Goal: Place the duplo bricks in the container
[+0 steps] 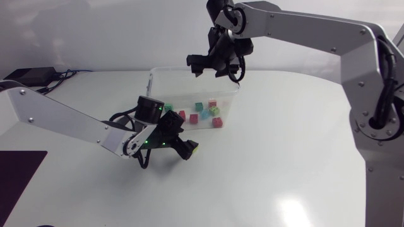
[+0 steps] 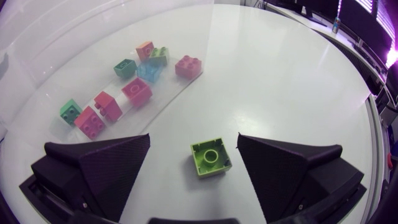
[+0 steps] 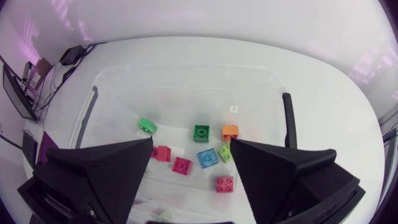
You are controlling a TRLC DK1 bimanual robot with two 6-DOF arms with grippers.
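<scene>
The white table (image 1: 271, 157) has a smooth, glossy top that throws back soft patches of light, brightest toward its near edge, and its outline curves round at the far right. At its far left corner lies a flat black box (image 1: 28, 74) (a power brick, by the look of it), with thin dark cables (image 1: 63, 75) trailing from it a short way across the surface. Along the near left edge a dark rectangular patch (image 1: 19, 173) lies flat on the top, deep maroon to black; whether it is a mat or a panel cannot be told.
</scene>
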